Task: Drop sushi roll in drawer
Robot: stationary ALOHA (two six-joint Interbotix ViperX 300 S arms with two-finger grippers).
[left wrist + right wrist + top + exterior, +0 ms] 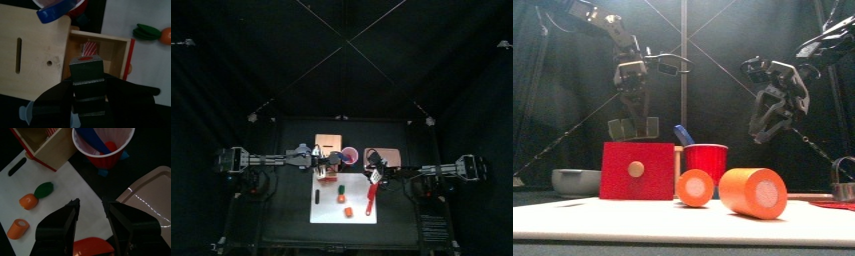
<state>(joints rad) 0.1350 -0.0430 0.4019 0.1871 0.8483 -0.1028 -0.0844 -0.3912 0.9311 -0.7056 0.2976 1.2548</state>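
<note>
The drawer [30,52] is a tan-topped unit with a red front [637,172]. Its tray [112,50] is pulled open. My left gripper [87,84] is shut on the dark green, segmented sushi roll [87,69] and holds it over the open tray. A red-and-white striped piece [89,48] shows just past the roll's end. In the front view the roll [633,127] hangs above the drawer. My right gripper [91,203] is open and empty, hovering by the board's edge near the red cup [100,148].
The red cup [706,160] holds a blue utensil and stands beside the drawer. A white board [40,178] carries a green piece [44,189], an orange piece [28,201] and an orange roll [19,228]. A pale pink tray [150,193] lies to the right. A grey-blue bowl [573,181] sits left of the drawer.
</note>
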